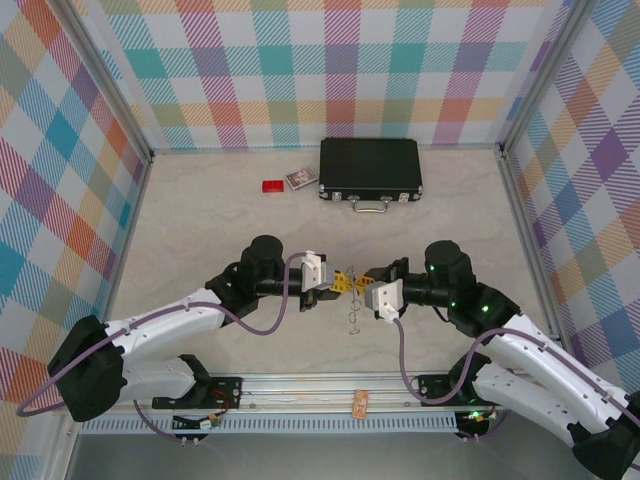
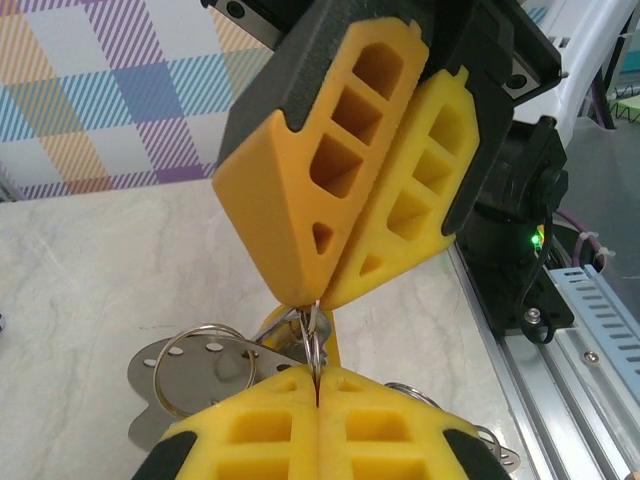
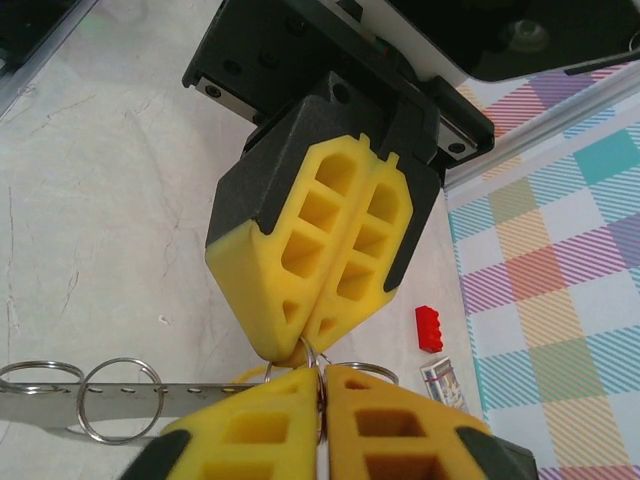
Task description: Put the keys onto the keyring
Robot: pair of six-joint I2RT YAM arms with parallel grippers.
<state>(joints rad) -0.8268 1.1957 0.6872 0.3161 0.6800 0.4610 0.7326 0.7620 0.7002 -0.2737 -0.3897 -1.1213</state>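
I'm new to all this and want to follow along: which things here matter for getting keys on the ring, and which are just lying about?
In the job: left gripper, right gripper, both pinching the thin keyring; silver holed strip with rings beneath.
Lying about: black case, red block, small card, tan tag.

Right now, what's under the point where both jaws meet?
A perforated silver strip threaded with split rings. Part of it is covered by the jaws of the left gripper; whether it hangs or rests on the table I cannot tell.
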